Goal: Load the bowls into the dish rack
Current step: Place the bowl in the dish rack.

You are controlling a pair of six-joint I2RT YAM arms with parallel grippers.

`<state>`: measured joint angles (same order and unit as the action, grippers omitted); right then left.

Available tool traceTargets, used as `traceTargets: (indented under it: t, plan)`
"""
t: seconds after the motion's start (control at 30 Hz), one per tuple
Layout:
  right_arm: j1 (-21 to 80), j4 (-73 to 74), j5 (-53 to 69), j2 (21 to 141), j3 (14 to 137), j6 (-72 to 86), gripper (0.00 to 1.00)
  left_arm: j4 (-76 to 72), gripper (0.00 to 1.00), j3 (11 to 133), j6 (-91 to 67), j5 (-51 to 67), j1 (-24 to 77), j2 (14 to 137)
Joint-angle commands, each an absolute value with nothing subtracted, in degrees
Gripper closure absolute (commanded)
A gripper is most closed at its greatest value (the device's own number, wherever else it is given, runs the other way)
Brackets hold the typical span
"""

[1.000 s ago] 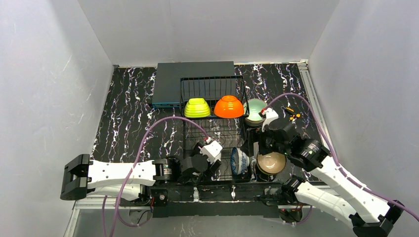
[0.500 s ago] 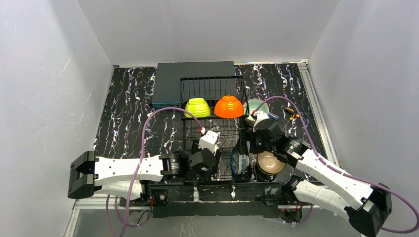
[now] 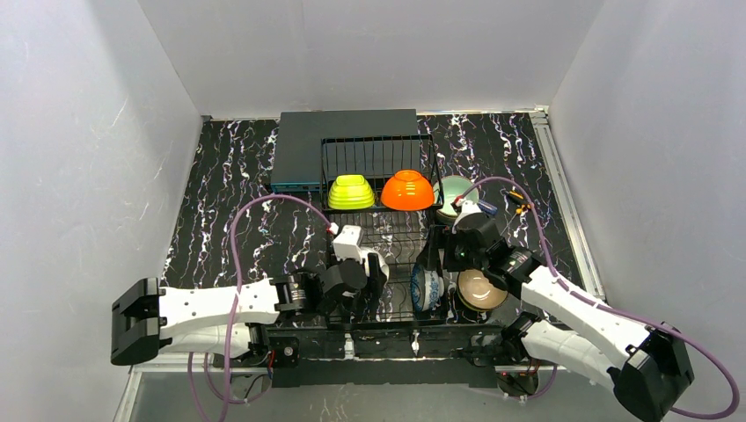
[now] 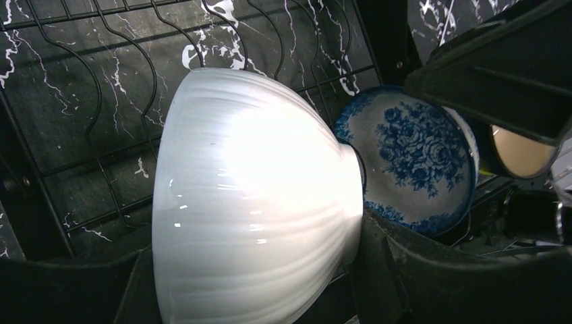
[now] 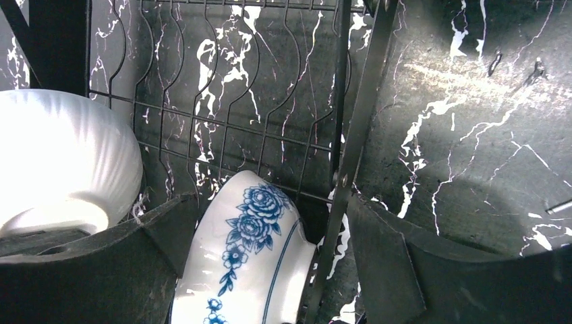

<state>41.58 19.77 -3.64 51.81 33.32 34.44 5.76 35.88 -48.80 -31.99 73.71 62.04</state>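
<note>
Marbled tabletop (image 3: 229, 176): left gripper (image 4: 260, 277), clamped on white bowl (image 4: 249, 196), has turned above dish rack (image 3: 376, 158). Right gripper (image 5: 270, 256), jaws wide, now straddles blue-floral bowl (image 5: 243, 270), probably to straighten it.

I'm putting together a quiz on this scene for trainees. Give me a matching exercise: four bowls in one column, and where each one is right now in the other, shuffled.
Bowls
1. lime green bowl
2. white ribbed bowl
3. blue floral bowl
4. beige bowl

Places
A. standing on edge at the dish rack's near right corner
B. on the table, outside the rack to its right
C. on the rack's raised back tier, beside the orange bowl
D. held in the left gripper

Pairs: 1-C, 2-D, 3-A, 4-B
</note>
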Motion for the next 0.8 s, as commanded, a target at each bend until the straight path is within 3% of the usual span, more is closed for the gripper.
traceTargets:
  t: [0.0, 0.33, 0.53, 0.77]
  plan:
    - [39.8, 13.4, -0.5, 52.1, 31.3, 36.3, 0.13, 0.3, 1.0, 35.3, -50.5, -32.9, 72.1, 58.7]
    - [36.5, 4.5, 7.7, 52.5, 25.0, 39.5, 0.22, -4.6, 1.0, 34.9, -47.1, -29.5, 69.6, 59.8]
    - [36.5, 3.1, 11.1, 52.8, 24.7, 39.1, 0.38, -7.8, 1.0, 34.9, -44.4, -27.9, 67.9, 60.8]
    - [36.5, 3.7, 14.1, 52.8, 24.9, 37.7, 0.39, -14.0, 1.0, 34.1, -42.1, -27.1, 65.9, 64.1]
